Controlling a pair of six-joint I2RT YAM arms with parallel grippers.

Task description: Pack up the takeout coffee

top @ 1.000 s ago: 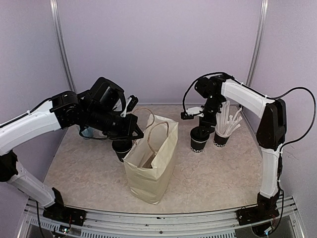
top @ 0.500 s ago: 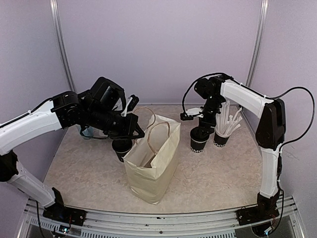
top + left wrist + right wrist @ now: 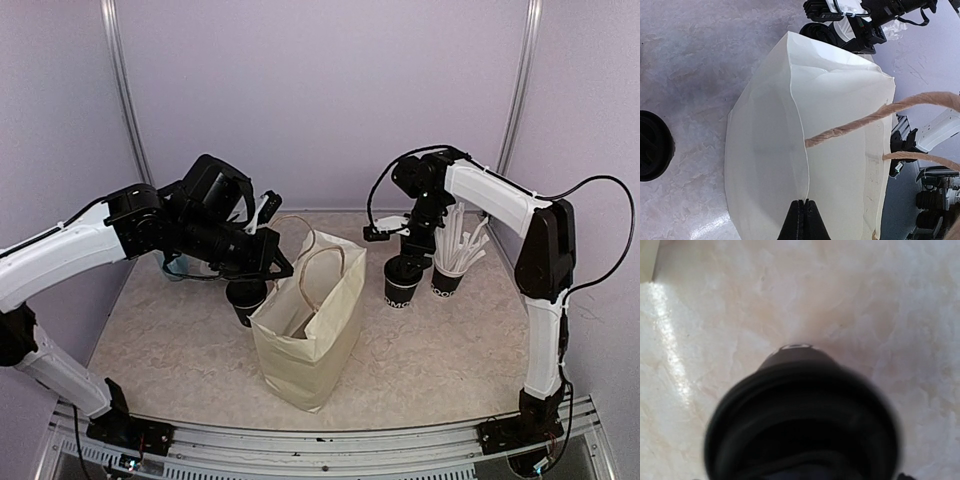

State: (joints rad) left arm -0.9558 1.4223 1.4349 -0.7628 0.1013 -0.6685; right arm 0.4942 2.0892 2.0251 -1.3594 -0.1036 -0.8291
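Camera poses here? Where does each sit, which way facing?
Top external: above and behind, looking down at the table; left arm, right arm show.
Left wrist: over the paper bag, looking down; left gripper pinches its rim.
Right wrist: close above a lidded cup, blurred; no own part clear.
Shared: top and left wrist both show the bag.

White lettering stood on side of black cup [image 3: 401, 291], right of centre: roughly "OMO", partly legible. Similar white lettering on straw cup [image 3: 446, 282] just right: too small to read.
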